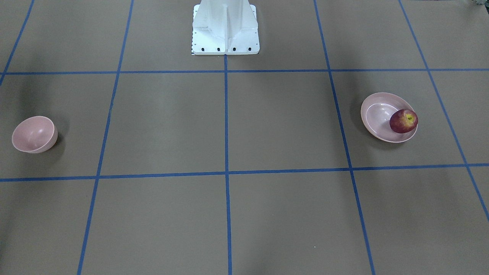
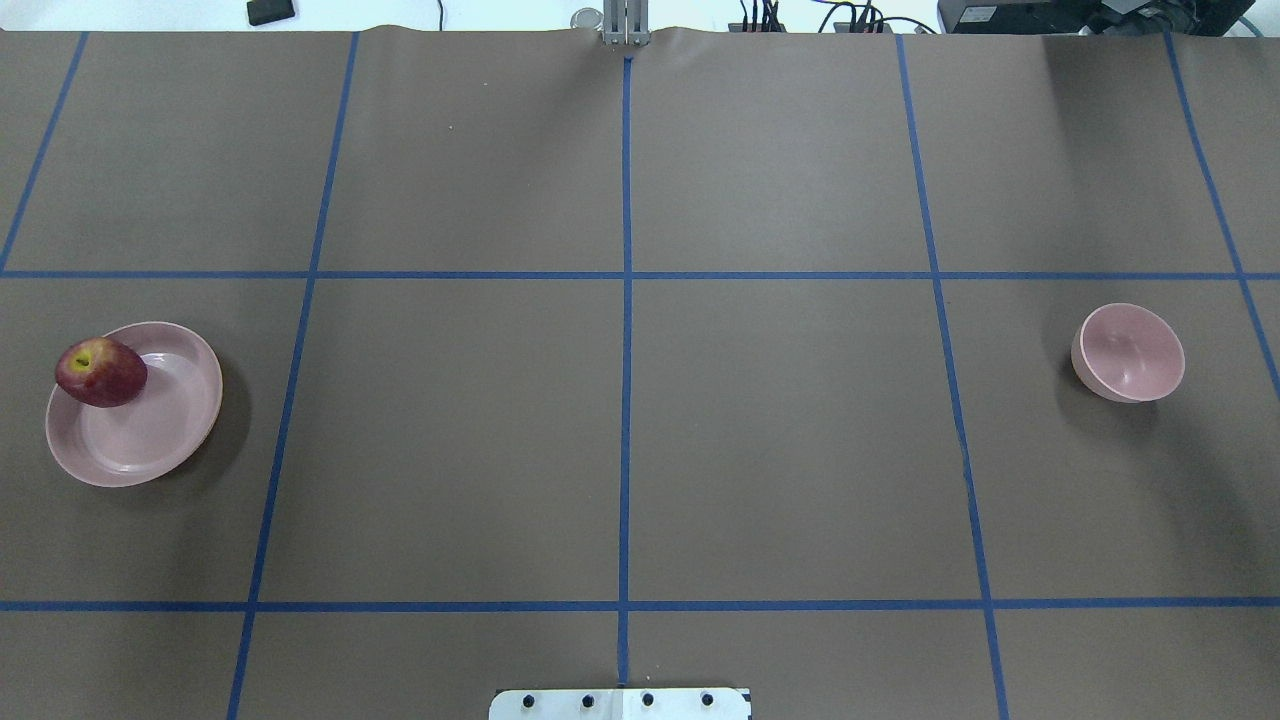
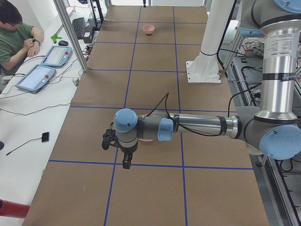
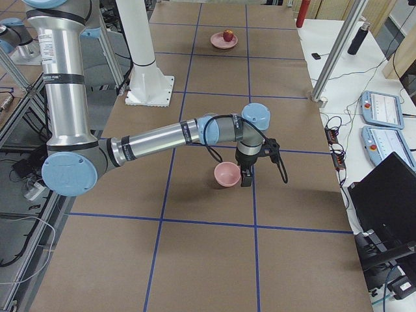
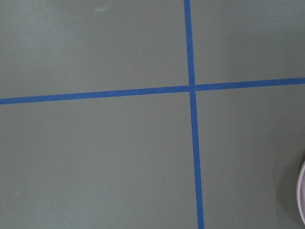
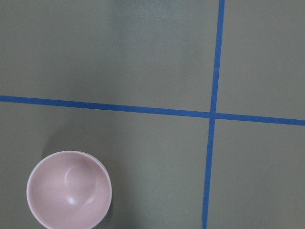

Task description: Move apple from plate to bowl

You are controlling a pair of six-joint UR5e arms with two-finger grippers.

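Observation:
The dark red apple (image 2: 100,372) lies on the far-left edge of the pale pink plate (image 2: 150,430) at the table's left end; both also show in the front view, the apple (image 1: 403,120) on the plate (image 1: 376,114). The small deep pink bowl (image 2: 1130,352) stands empty at the right end, and it also shows in the right wrist view (image 6: 69,188). My left gripper (image 3: 126,164) hangs over the table beside the plate (image 3: 147,140), which the arm mostly hides. My right gripper (image 4: 246,180) hangs just beside the bowl (image 4: 227,174). I cannot tell whether either is open or shut.
The brown table has a grid of blue tape lines. The white robot base (image 1: 225,28) stands at the middle of the robot's side. An operator (image 3: 14,37) sits at a side bench with tablets. Aluminium posts (image 4: 335,49) stand along the table's operator side.

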